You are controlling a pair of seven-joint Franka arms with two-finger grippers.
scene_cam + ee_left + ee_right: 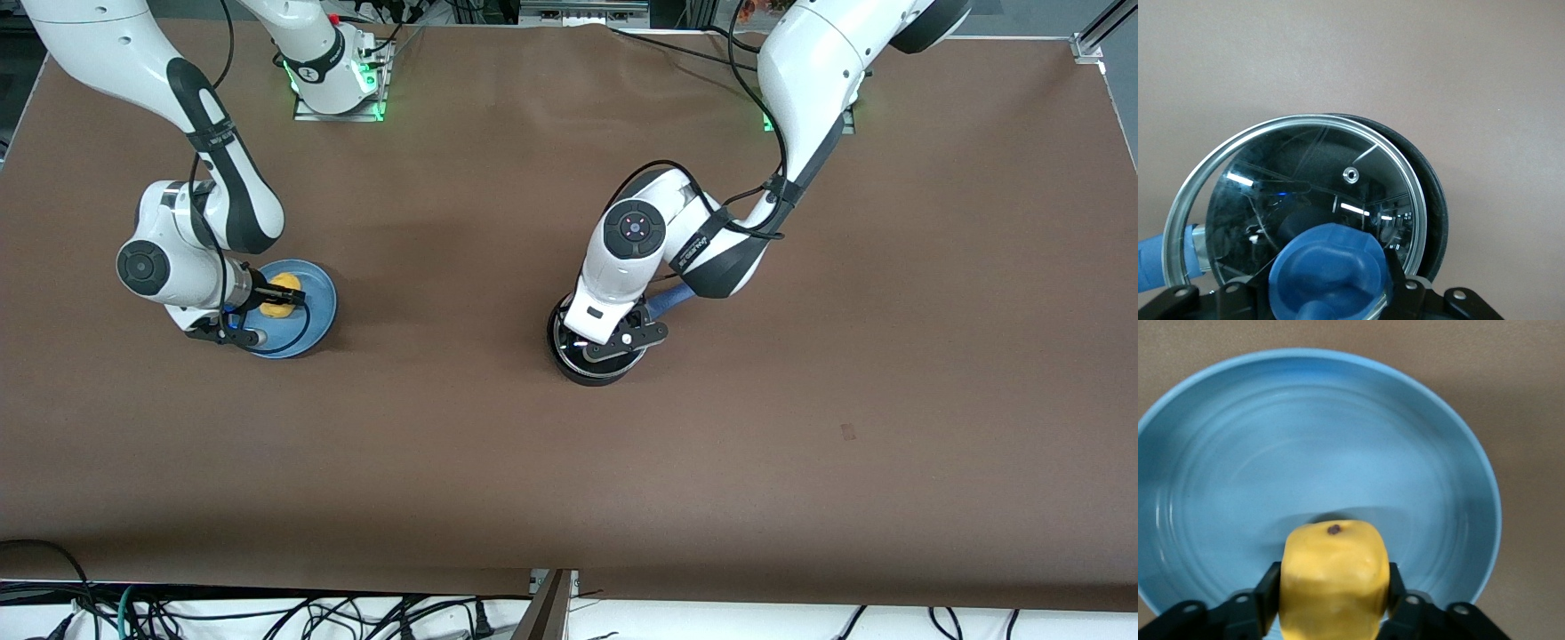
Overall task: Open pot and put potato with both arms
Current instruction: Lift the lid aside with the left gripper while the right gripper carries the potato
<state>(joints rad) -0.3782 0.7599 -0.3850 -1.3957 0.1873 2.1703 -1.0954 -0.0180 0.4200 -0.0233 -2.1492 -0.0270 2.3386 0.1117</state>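
The black pot (580, 366) stands mid-table, its blue handle (669, 300) pointing toward the left arm's base. My left gripper (612, 342) is over it, shut on the lid's blue knob (1328, 267). The glass lid (1305, 173) sits off-centre over the pot, whose black rim (1437, 213) shows along one side. I cannot tell whether lid and pot touch. My right gripper (279, 300) is closing on the yellow potato (283, 298), (1335, 577) which lies on the blue plate (1305, 433). A shadow lies on the plate under the potato.
The blue plate (318, 311) lies toward the right arm's end of the table. Brown table surface (444, 427) stretches between plate and pot and nearer the front camera. Cables hang along the table's front edge.
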